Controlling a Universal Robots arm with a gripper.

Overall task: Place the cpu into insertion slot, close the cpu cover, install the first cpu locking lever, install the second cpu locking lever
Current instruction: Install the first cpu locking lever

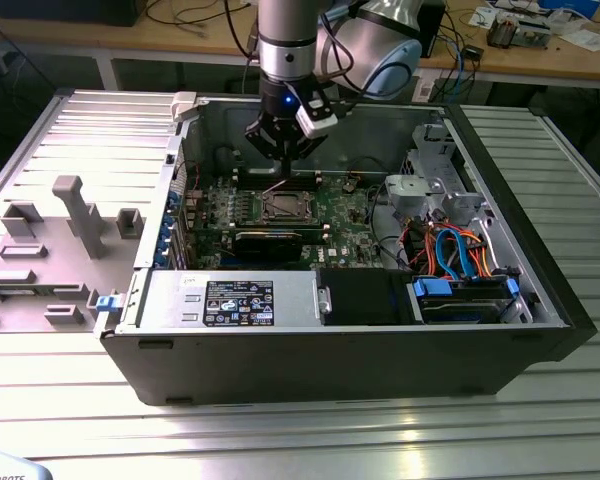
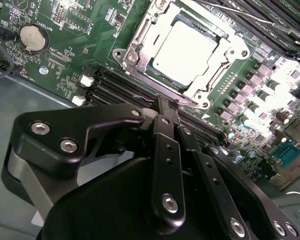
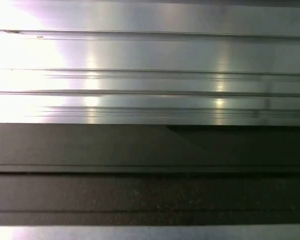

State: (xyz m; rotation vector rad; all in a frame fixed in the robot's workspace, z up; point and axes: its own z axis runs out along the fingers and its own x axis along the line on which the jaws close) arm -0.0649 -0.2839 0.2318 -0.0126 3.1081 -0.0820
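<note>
The cpu [image 2: 187, 47] lies flat in the socket on the green motherboard [image 2: 65, 60], its silver top bright under the light. The cpu cover [image 2: 140, 35], a silvery frame, lies down around it. A thin lever rod [image 2: 235, 16] runs along the socket's far side. In the exterior view the socket [image 1: 283, 207] sits mid-board inside the open case, and a thin lever [image 1: 275, 185] slants up just behind it. My gripper [image 2: 166, 102] [image 1: 281, 168] hangs just above the socket's far edge, its black fingers [image 2: 162, 135] closed together with nothing visible between them.
A long black expansion card [image 1: 270, 240] lies in front of the socket. Drive cage and orange and blue cables [image 1: 450, 250] fill the case at the exterior view's right. The power supply [image 1: 230, 300] lines the front wall. A grey fixture plate [image 1: 50, 250] rests outside on the ribbed table.
</note>
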